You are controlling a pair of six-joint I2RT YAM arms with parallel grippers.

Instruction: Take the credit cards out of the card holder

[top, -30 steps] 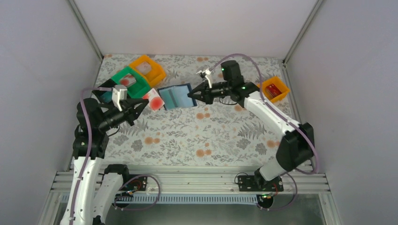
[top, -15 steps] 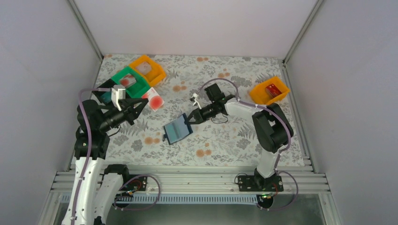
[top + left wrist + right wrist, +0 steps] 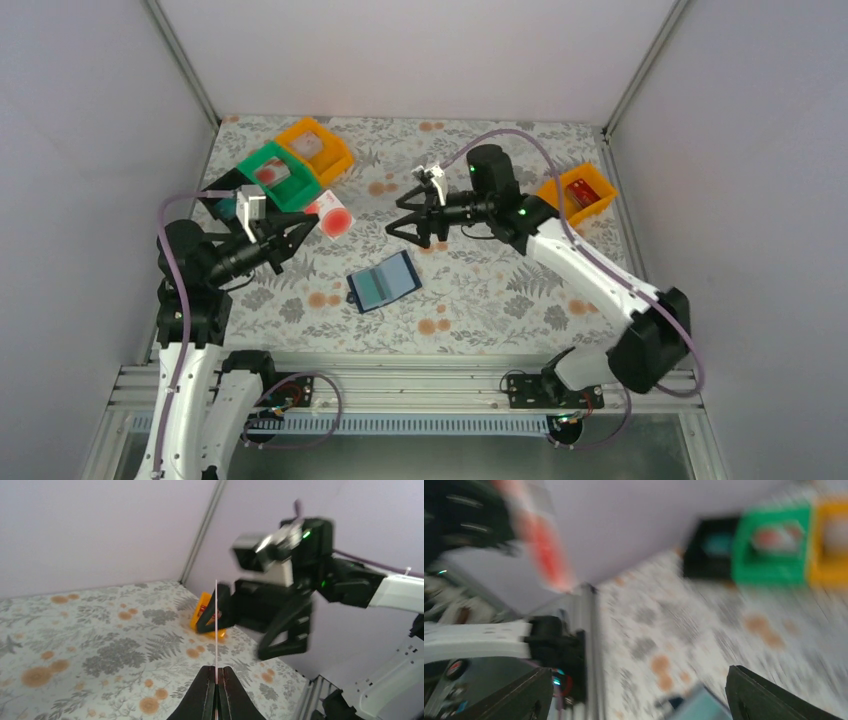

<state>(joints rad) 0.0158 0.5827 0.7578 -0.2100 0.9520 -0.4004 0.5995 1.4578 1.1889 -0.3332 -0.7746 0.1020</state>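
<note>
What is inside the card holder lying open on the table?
The card holder shows only its lighter blue inner pockets, with nothing sticking out of them. Anything tucked deeper in a pocket is hidden from above.

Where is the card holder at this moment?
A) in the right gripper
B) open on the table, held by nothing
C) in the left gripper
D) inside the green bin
B: the card holder lies open on the table, apart from the open right gripper.

Flowered table (image 3: 500, 300); plain pale walls (image 3: 400, 50) behind, left, right of table; metal rail (image 3: 400, 382) along table's near edge.
</note>
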